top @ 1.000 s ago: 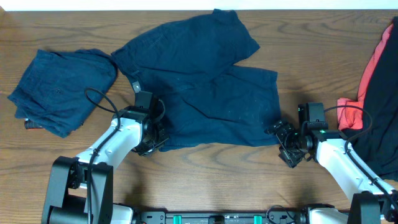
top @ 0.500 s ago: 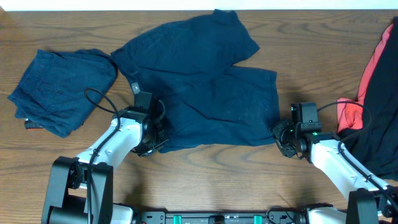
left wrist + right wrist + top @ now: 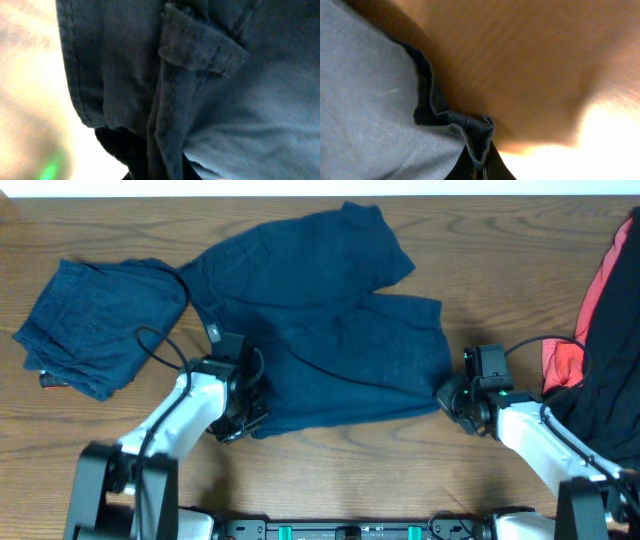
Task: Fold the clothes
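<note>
Two near corners of the navy shorts (image 3: 330, 330) are held. Left fingers (image 3: 243, 412): closed on the near left corner, apparently, though the blurred wrist view shows only a bunched seam. Right fingers (image 3: 447, 394): pinched tight on the near right corner, a tuft of hem between them. The shorts lie spread across the middle of the wooden surface (image 3: 350, 470), one leg reaching toward the far edge. Far left: second navy garment (image 3: 95, 325), folded, lying apart. Far right: coral-red garment (image 3: 603, 280) and black garment (image 3: 612, 390), heaped together.
</note>
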Action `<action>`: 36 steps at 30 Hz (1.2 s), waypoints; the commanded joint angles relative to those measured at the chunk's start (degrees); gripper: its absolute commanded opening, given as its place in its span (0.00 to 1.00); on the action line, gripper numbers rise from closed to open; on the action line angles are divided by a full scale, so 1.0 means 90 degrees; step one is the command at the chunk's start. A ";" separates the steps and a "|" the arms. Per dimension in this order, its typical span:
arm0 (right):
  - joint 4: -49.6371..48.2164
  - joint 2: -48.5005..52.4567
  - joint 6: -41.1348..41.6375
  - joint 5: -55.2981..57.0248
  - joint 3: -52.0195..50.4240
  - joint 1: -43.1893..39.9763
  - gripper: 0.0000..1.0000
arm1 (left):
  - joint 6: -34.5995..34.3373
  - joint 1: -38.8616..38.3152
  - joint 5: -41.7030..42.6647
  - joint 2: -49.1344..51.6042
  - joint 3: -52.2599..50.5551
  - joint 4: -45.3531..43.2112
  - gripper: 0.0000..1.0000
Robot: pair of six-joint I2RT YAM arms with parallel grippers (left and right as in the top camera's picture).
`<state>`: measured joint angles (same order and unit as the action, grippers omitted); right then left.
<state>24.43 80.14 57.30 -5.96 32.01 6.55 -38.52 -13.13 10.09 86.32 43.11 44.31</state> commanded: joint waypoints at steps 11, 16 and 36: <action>0.3009 -0.3043 -0.2232 0.0930 0.1955 -0.1865 0.01 | -0.1375 -0.3104 -0.0010 -0.3303 -0.0087 0.1855 0.06; 0.3077 -0.3249 -0.2888 0.0792 0.2837 -0.1914 0.01 | -0.2448 -0.4333 -0.0709 -0.4442 -0.0087 0.2125 0.05; -0.0245 0.1494 -0.3852 0.0299 0.4760 0.0126 0.01 | -0.1768 -0.1528 -0.4631 -0.3038 -0.0087 -0.1239 0.06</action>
<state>24.56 89.45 24.88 -11.00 73.14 6.81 -61.84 -32.62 -28.32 54.02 43.42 35.42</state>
